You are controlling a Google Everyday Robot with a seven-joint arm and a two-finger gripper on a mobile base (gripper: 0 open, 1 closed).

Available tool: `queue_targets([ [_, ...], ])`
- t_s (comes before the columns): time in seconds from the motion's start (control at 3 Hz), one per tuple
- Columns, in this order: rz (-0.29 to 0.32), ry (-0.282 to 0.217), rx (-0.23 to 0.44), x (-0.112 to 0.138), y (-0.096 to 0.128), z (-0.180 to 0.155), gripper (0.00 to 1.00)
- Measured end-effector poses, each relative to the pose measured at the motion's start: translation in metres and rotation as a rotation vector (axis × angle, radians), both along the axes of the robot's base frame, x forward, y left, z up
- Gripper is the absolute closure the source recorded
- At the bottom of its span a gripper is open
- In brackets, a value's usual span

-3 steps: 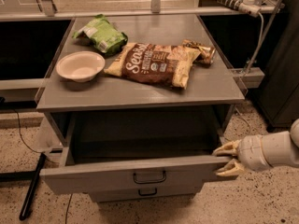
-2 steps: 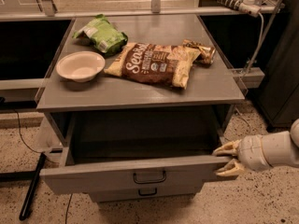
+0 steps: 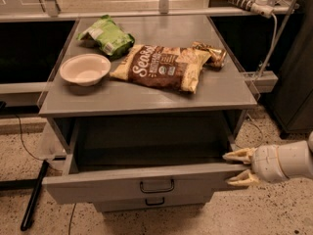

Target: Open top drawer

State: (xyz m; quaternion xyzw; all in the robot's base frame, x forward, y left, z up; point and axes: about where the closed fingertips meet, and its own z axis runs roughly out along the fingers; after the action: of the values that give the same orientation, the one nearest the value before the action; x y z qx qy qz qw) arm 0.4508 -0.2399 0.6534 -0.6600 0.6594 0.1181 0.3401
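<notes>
The top drawer (image 3: pixel 112 186) of the grey cabinet stands pulled out, its shallow grey tray showing and looking empty. A small black loop handle (image 3: pixel 156 186) sits in the middle of its flat front panel. My gripper (image 3: pixel 239 167) comes in from the right edge on a white arm, level with the drawer's right front corner. Its two pale fingers (image 3: pixel 238 155) are spread apart, one above and one below the front panel's top edge, holding nothing.
On the cabinet top (image 3: pixel 146 99) lie a white bowl (image 3: pixel 85 69), a green chip bag (image 3: pixel 106 35), a brown snack bag (image 3: pixel 161 66) and a small wrapper (image 3: pixel 211 54). A lower drawer with a handle (image 3: pixel 154 201) sits beneath. A black pole (image 3: pixel 33 196) leans at the left.
</notes>
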Motion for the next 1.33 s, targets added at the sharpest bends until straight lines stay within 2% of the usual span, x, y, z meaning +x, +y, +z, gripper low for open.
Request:
queue_targets([
  [0.67,0.011,0.009,0.023,-0.009,0.006,0.001,0.84],
  [1.0,0.009,0.007,0.025,-0.02,0.002,-0.001,1.0],
  [1.33,0.009,0.007,0.025,-0.022,0.003,0.002,1.0],
])
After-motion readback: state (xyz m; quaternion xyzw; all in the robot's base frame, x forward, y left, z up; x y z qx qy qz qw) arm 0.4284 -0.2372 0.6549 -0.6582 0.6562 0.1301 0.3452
